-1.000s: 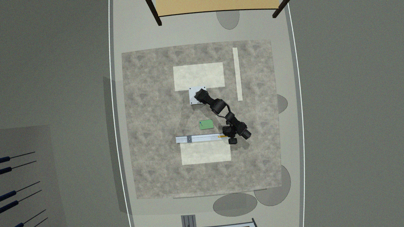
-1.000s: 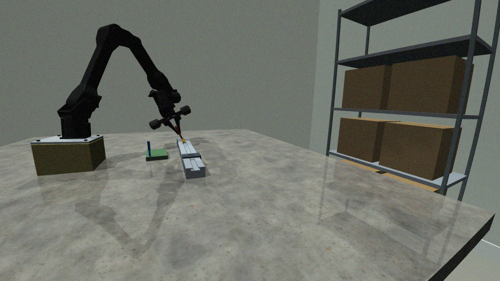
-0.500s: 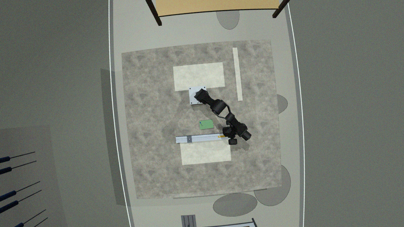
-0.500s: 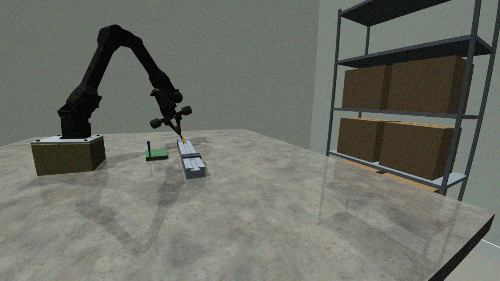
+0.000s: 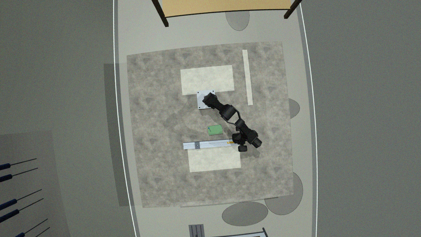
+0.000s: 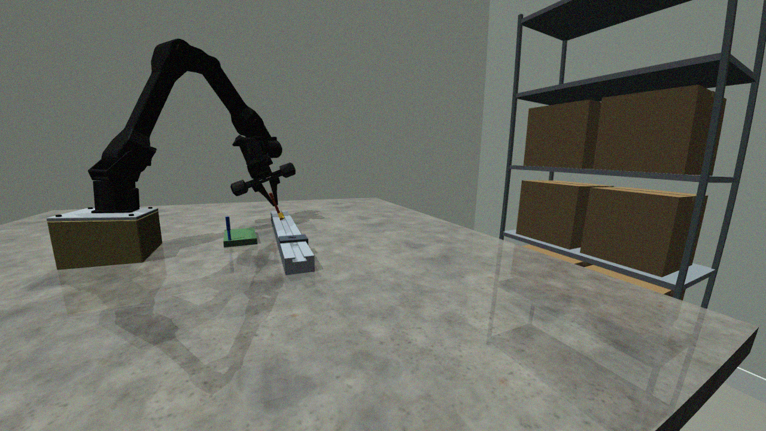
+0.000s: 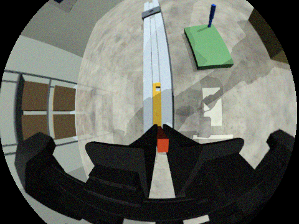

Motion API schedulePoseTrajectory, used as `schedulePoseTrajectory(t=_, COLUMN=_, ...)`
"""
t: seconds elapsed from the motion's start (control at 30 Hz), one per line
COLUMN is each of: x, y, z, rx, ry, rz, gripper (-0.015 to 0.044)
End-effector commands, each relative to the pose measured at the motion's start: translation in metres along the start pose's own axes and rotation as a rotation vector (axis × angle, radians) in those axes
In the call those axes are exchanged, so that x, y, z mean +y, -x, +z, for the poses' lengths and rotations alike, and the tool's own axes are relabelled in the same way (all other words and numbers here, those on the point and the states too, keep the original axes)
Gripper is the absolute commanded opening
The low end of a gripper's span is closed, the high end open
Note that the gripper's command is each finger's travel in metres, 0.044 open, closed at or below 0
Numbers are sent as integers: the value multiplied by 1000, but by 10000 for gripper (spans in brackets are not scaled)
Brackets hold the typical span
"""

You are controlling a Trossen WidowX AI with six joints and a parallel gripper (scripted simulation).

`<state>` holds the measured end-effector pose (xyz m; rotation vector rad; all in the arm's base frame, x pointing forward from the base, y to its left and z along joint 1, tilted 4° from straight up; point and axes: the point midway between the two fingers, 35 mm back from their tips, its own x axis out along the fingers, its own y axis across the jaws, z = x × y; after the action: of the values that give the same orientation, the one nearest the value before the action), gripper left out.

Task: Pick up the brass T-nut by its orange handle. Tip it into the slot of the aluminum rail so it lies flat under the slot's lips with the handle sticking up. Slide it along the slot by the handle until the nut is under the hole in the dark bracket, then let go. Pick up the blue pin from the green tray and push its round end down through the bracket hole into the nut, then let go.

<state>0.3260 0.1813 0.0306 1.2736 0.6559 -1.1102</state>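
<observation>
"What lies leftmost, seen from outside?"

"A flat green rectangular tray (image 5: pixel 216 130) (image 6: pixel 243 236) (image 7: pixel 208 46) on the mottled, glossy stone-like worktop (image 5: pixel 161 176) (image 6: pixel 374 321) (image 7: pixel 109 56), a slim blue cylindrical pin (image 6: pixel 228 227) (image 7: pixel 212 15) upright in it."

"And your hand (image 5: pixel 235 142) (image 6: pixel 275 205) (image 7: pixel 159 127)?"

"Closed on the square-sided orange handle (image 6: pixel 273 200) (image 7: pixel 162 145), which I hold tilted. Its yellow brass T-nut (image 5: pixel 230 142) (image 6: pixel 280 215) (image 7: pixel 157 107) is at the far end of the slotted, pale aluminum rail (image 5: pixel 213 144) (image 6: pixel 291 251) (image 7: pixel 165 62); how deep, I can't tell."

"The bracket?"

"Dark, flat, holed (image 5: pixel 197 147) (image 6: pixel 300 239) (image 7: pixel 151 12), it spans the rail, well apart from my nut."
</observation>
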Motion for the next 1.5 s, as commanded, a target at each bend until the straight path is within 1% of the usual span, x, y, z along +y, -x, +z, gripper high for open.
schedulePoseTrajectory(t=0.0, x=3, y=1, z=-2, rx=7, ry=4, rz=-7, gripper=-150)
schedulePoseTrajectory(t=1.47, x=8, y=0, z=-3, rx=0, ry=34, rz=-94, gripper=-150)
